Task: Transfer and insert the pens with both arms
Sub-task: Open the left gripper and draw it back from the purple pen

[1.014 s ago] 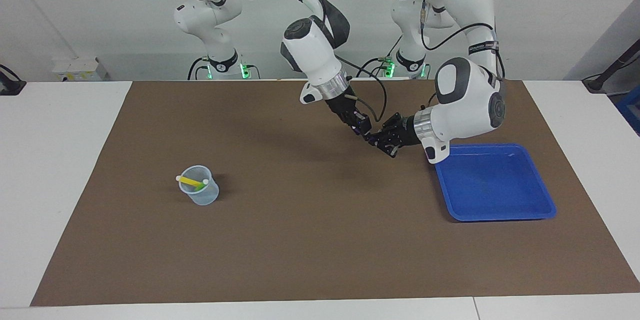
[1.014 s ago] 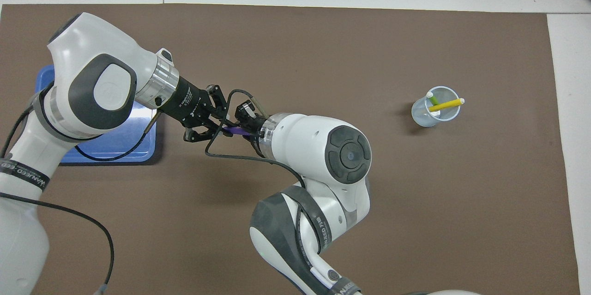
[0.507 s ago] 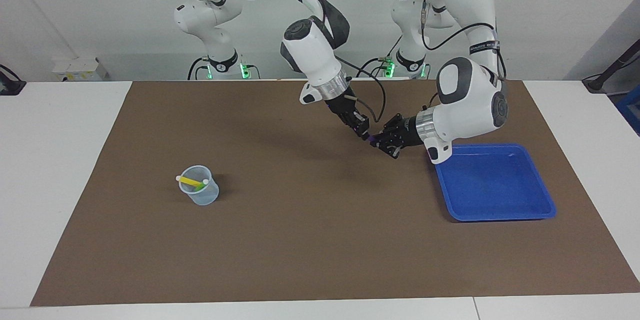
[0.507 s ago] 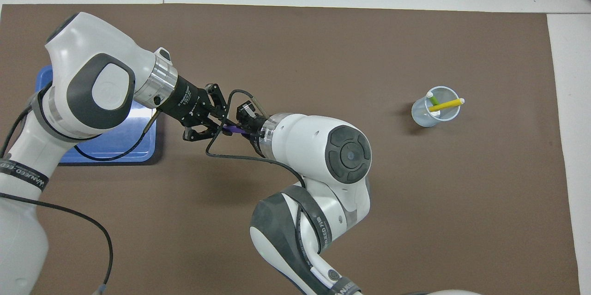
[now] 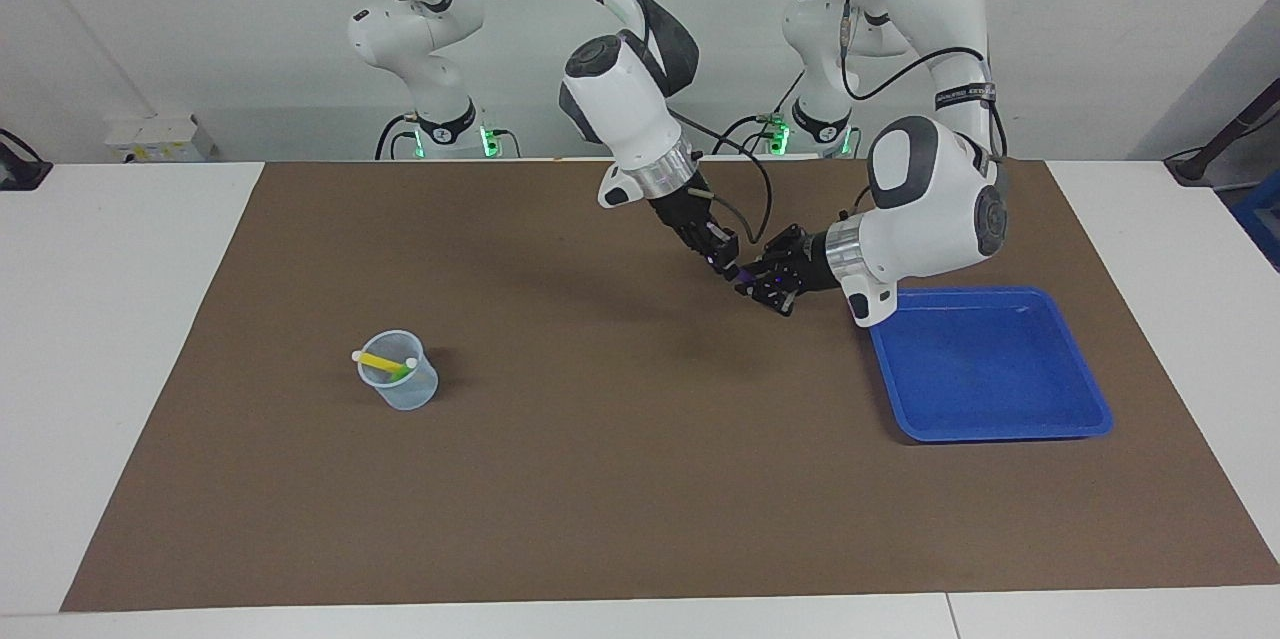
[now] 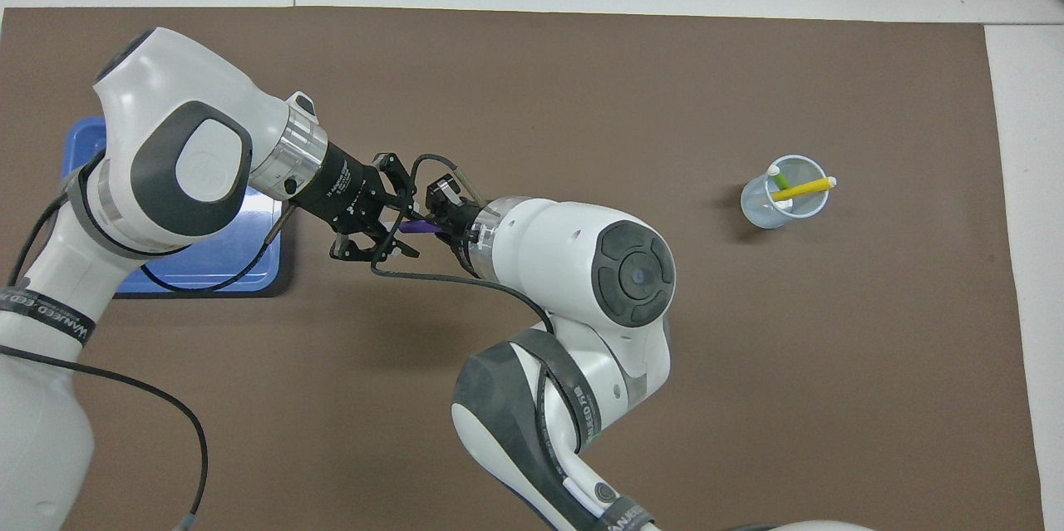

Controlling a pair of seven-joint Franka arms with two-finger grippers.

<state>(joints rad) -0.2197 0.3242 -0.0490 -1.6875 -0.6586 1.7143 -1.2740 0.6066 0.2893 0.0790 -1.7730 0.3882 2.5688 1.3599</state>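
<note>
A purple pen [image 6: 413, 225] hangs in the air over the brown mat, beside the blue tray [image 5: 1000, 431]. My right gripper [image 5: 728, 262] [image 6: 442, 219] is shut on one end of it. My left gripper [image 5: 757, 281] [image 6: 397, 223] meets it from the tray's side, its fingers open around the pen's other end. Toward the right arm's end of the table stands a clear cup [image 5: 400, 389] [image 6: 763, 211]. In the cup lean a yellow pen [image 5: 380, 360] [image 6: 802, 189] and a green pen [image 6: 782, 179].
The blue tray [image 6: 208, 269] lies under the left arm's wrist with nothing showing in it. The white bases of the two arms [image 5: 440, 109], with green lights, stand at the robots' edge of the table. A brown mat [image 5: 640, 479] covers most of the tabletop.
The left gripper's fingers have spread apart from the purple pen. The right gripper has just closed on it. Both hands have shifted only slightly.
</note>
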